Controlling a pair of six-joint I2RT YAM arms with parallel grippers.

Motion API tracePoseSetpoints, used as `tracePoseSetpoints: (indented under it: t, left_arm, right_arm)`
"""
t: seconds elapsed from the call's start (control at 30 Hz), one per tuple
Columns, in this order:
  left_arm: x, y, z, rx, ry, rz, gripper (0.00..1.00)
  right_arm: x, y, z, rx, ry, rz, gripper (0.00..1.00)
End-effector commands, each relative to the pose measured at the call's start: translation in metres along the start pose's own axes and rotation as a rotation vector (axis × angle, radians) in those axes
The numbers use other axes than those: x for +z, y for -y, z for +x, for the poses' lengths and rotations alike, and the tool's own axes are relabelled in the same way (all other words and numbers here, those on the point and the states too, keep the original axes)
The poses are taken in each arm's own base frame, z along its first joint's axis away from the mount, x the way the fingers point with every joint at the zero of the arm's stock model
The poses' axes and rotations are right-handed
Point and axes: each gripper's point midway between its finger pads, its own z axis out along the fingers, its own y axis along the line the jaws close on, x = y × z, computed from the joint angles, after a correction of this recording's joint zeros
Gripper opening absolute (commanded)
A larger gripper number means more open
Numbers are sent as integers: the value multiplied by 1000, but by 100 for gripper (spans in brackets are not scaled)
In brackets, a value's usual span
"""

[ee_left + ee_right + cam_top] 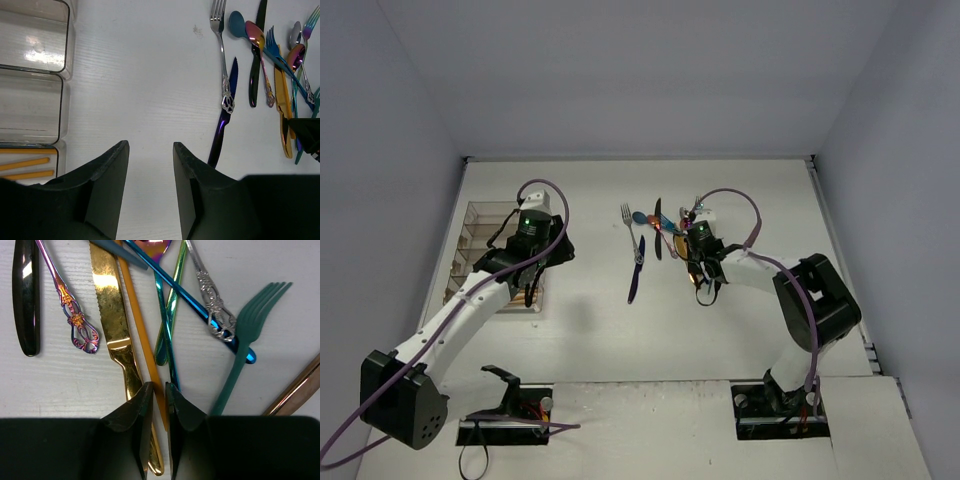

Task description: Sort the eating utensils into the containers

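The eating utensils lie in a fanned pile [672, 235] at mid-table. My right gripper [159, 390] is down at the pile's near end, closing on a gold chopstick [140, 325] that runs between its fingertips. A gold knife [112, 305] and a thin teal-blue utensil [165, 335] flank the chopstick. A teal fork [245, 340] lies to the right. My left gripper [150, 165] is open and empty over bare table, right of the clear tray [65, 60]. Two gold chopsticks [25, 163] lie in the tray's near compartment.
A silver fork [218, 30] and a purple knife [222, 125] lie apart, left of the pile. A black knife [26, 295] and an iridescent handle [75, 320] lie at the pile's left. A copper piece [300, 390] lies at the right. The tray [470, 250] is at the table's left.
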Motion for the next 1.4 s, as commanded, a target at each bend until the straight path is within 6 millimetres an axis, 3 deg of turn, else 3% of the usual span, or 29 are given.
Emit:
tracePoseSetpoints:
  t: [0.0, 0.23, 0.37, 0.53, 0.77, 1.07, 1.17, 1.37]
  left_arm:
    - [-2, 16, -18, -9, 62, 53, 37]
    - [-1, 17, -15, -5, 53, 57, 37]
    - [-1, 20, -15, -7, 50, 66, 37]
    - [-4, 28, -15, -5, 45, 94, 37]
    - [-11, 57, -20, -7, 34, 177, 38]
    - [-21, 112, -24, -16, 5, 332, 38]
    - [-21, 131, -22, -19, -12, 377, 38]
    - [-21, 167, -17, -14, -39, 457, 38]
  right_arm:
    - [1, -11, -9, -38, 23, 3, 13]
    - [1, -25, -4, -71, 13, -20, 10]
    - [4, -27, 2, -69, -6, -27, 1]
    - [-2, -27, -6, -62, 14, -30, 0]
    - [-45, -26, -38, -30, 114, -77, 0]
    - [-86, -37, -15, 9, 67, -212, 0]
    - [-99, -51, -5, 13, 46, -287, 0]
    - [-129, -79, -10, -18, 86, -411, 0]
